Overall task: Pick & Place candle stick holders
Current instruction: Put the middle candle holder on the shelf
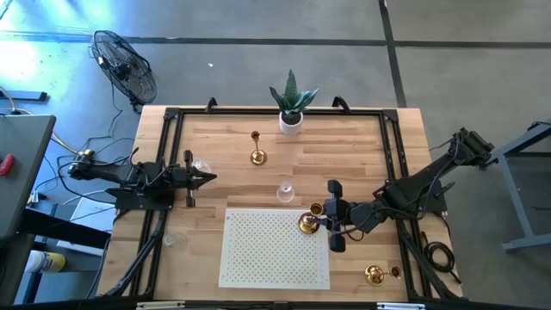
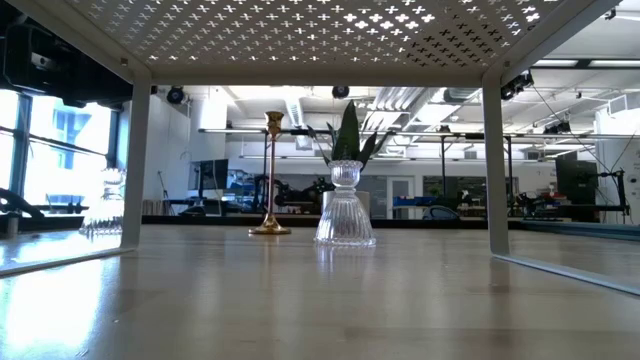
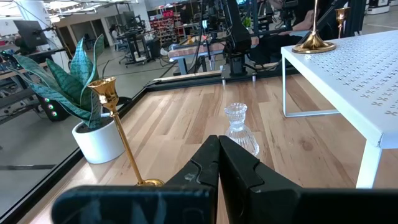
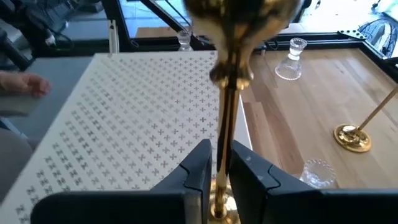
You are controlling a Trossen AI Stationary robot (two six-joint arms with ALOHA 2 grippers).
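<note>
Left edge of the tabletop: the left gripper (image 1: 209, 179) is waiting there, jaws pressed together on nothing, fingers (image 3: 239, 171) pointing inward across the wood. A clear glass holder (image 1: 202, 164) is standing just beside its tip, toward the far edge; another glass holder (image 1: 170, 240) is sitting nearer the front left corner, off the left side of the white perforated shelf (image 1: 258, 267).

Far middle: a tall brass holder (image 1: 256, 156) is standing upright on the bare wood, with a white pot holding a green plant (image 1: 292, 103) at the far edge behind it. In the low view that brass holder (image 2: 271, 175) and a third glass holder (image 2: 345, 206) are showing upright, side by side, under the shelf top (image 2: 300, 30). From above, this glass holder (image 1: 285, 191) is standing just past the shelf's far edge.

Right of middle: the right gripper (image 1: 320, 222) is reaching in from the right edge, jaws clamped on the thin stem of a brass candle stick holder (image 4: 231, 74), which is standing upright at the shelf's far right corner. Whether its base (image 1: 308, 224) is touching the shelf surface, I cannot tell.

Front right corner of the tabletop: one more brass holder (image 1: 376, 274) is standing there upright, well apart from the gripper.
</note>
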